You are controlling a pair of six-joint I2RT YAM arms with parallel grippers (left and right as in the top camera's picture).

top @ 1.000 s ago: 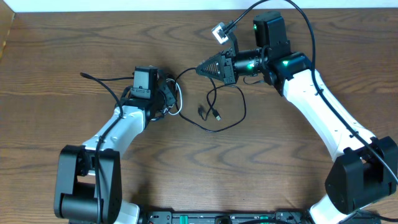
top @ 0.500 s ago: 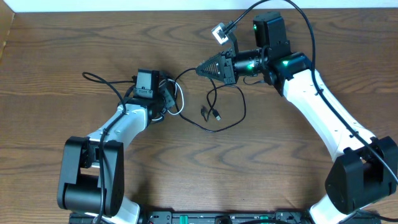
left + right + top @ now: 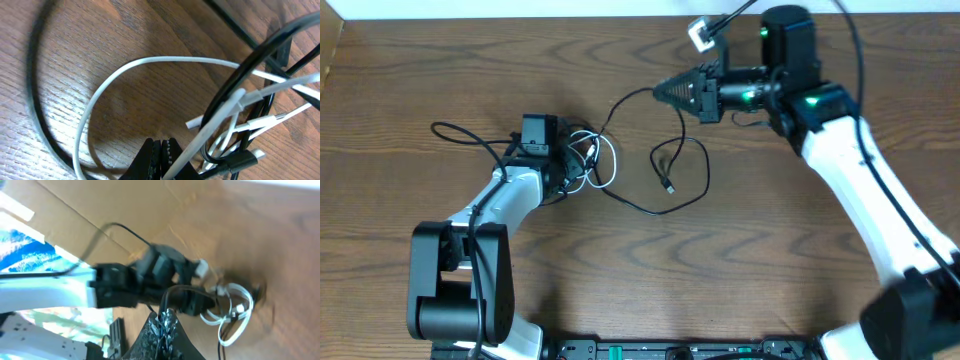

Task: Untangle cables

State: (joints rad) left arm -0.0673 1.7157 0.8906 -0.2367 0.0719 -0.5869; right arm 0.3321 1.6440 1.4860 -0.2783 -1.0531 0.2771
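The white cable [image 3: 603, 160] lies in a small coil left of centre, with the black cable [image 3: 695, 190] threaded through it. My left gripper [image 3: 570, 165] sits at the coil's left side. In the left wrist view its jaws [image 3: 162, 147] are shut, and a strand of the white cable [image 3: 150, 60] runs out from between them, crossed by a black cable [image 3: 235, 85] loop. My right gripper [image 3: 662, 92] hangs above the table at the back, shut on the black cable [image 3: 164, 297], which hangs down from its tips [image 3: 164, 316]. The black plug end [image 3: 668, 187] rests on the wood.
The left arm's own thick black wire [image 3: 460, 132] loops over the table to the left of the coil. A cardboard edge [image 3: 328, 50] stands at the far left corner. The brown wooden table [image 3: 770, 250] runs to a white strip at the back.
The left gripper has shut at the white coil and left it about in place. The right gripper has moved back and to the right, pulling the black cable longer and tighter.
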